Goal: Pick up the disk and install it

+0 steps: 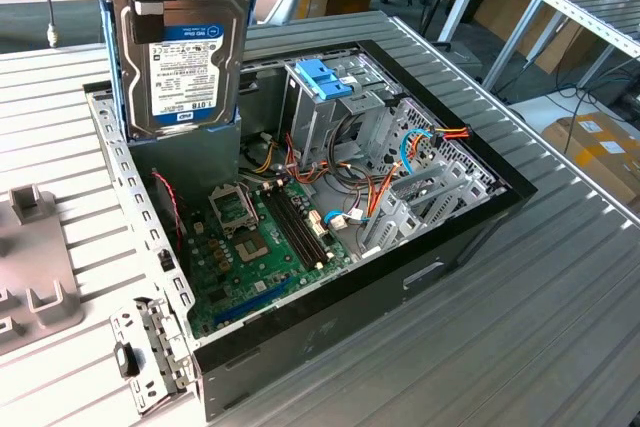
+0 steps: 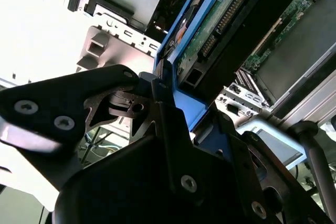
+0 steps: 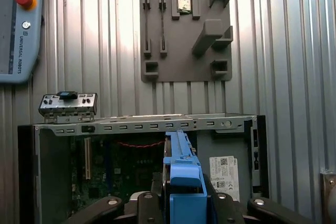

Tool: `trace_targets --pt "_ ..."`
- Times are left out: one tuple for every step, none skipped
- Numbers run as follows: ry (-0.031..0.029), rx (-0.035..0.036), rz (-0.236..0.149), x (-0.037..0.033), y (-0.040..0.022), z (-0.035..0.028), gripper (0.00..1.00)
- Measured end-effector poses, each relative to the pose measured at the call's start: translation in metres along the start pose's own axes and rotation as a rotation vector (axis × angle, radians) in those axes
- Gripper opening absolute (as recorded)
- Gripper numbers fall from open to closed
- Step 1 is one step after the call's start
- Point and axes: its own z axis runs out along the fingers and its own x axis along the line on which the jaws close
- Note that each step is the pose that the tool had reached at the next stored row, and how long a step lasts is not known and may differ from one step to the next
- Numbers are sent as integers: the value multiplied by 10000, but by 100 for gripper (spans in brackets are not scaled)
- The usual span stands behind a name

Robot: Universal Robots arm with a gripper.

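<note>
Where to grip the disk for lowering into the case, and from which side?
Its top end, pinched across the two flat faces, coming from above. The disk hangs upright over the open case, and the blue rails along its edges probably need to stay free. The gripper clamps it this way.

Even light fills the exterior view. In the second wrist view the ribbed grey metal table (image 2: 37, 30) glares white.

Disk (image 1: 185, 57) over computer case (image 1: 350, 322); drive cage (image 1: 305, 122) inside it.
</note>
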Motion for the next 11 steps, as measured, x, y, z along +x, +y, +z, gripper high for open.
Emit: trace_targets --pt "0 0 0 4 -6 0 37" --pt "0 0 0 10 -15 -1 37" --pt "0 0 0 14 -21 -1 37" --pt "0 0 0 18 -28 -1 37" --pt "0 0 -1 22 -34 -2 37" --pt "0 0 0 26 -40 -2 37" --pt "0 0 0 30 -45 -2 37" --pt "0 1 0 36 -55 -3 37" --pt "0 0 0 40 -61 -3 37" --pt "0 0 0 46 -70 -4 37" --pt "1 0 0 55 -86 -5 37"
